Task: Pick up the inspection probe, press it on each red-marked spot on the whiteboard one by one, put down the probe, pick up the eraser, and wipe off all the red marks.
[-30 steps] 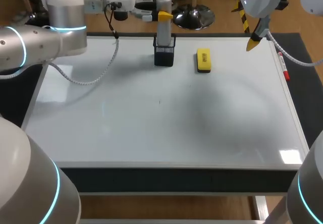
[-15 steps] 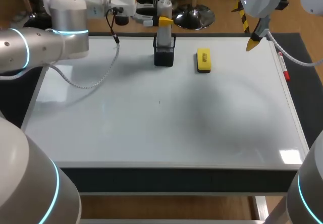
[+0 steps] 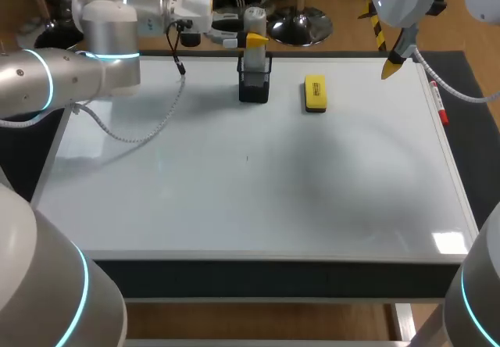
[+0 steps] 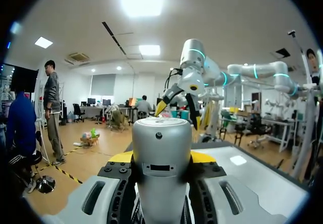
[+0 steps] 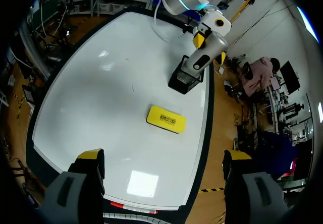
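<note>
Where the probe stands: silver-grey cylindrical inspection probe (image 3: pixel 252 17), pinched between the fingers of the left claw (image 3: pixel 255 41). Its lower end sits in the holder beneath that claw. From the right wrist view it leans slightly.
Probe up close: smooth metal barrel with a small dark dot near the top and a dark slot lower down. It fills the gap between the left claw's two yellow tips.
Holder: black wire-mesh square cup (image 3: pixel 254 89), directly under the left claw, on the far part of the white whiteboard (image 3: pixel 234 206). It holds the probe alone.
Eraser: yellow rectangular block eraser (image 3: pixel 315 94), lying flat on the board just beside the holder. It is between the two claws and, in the right wrist view, ahead of the right claw.
Left arm: comes in from the left along the board's far edge, with the wrist about level. The fingers point sideways at the probe's upper half, one on each side, pressed against it.
Right claw (image 5: pixel 164 158): raised near the board's far right corner, fingers spread wide with nothing between them, well apart from the eraser.
Right arm: comes in from the far right corner, with the claw pointing downward.
</note>
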Controlling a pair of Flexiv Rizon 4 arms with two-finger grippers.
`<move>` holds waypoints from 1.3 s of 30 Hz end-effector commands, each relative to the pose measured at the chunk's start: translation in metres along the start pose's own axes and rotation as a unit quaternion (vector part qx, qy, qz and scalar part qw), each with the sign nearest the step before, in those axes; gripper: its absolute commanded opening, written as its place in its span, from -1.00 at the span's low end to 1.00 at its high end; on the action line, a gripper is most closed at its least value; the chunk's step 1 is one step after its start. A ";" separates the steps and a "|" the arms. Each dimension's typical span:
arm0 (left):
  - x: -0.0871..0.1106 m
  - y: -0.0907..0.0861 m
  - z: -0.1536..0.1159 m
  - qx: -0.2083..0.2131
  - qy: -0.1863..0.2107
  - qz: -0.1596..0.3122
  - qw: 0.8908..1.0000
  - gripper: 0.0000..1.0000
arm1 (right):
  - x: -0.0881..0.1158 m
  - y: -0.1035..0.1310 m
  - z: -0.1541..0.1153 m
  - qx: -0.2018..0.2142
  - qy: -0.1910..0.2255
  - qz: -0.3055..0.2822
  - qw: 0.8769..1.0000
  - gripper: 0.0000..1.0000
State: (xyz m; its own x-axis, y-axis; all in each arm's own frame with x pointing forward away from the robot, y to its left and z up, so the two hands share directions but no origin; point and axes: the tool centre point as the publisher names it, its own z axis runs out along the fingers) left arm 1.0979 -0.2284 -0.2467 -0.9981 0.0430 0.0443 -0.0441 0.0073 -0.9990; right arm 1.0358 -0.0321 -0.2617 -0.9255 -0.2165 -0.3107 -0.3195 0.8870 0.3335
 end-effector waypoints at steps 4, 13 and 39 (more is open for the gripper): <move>-0.005 0.008 0.003 0.009 0.010 0.004 1.000 -1.00 | 0.000 0.000 -0.001 0.001 0.002 -0.001 1.000 1.00; -0.006 0.016 0.004 0.008 0.013 0.002 1.000 -1.00 | 0.000 0.000 -0.001 0.001 0.002 -0.001 1.000 1.00; -0.011 0.026 0.002 0.001 0.020 0.004 1.000 -0.09 | 0.000 0.000 -0.001 0.001 0.002 -0.001 1.000 1.00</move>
State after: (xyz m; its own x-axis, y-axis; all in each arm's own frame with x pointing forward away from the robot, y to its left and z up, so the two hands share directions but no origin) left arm 1.1042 -0.2300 -0.2719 -0.9965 0.0752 0.0366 -0.0362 0.0064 -0.9993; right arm 1.0358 -0.0321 -0.2617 -0.9255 -0.2165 -0.3107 -0.3195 0.8870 0.3335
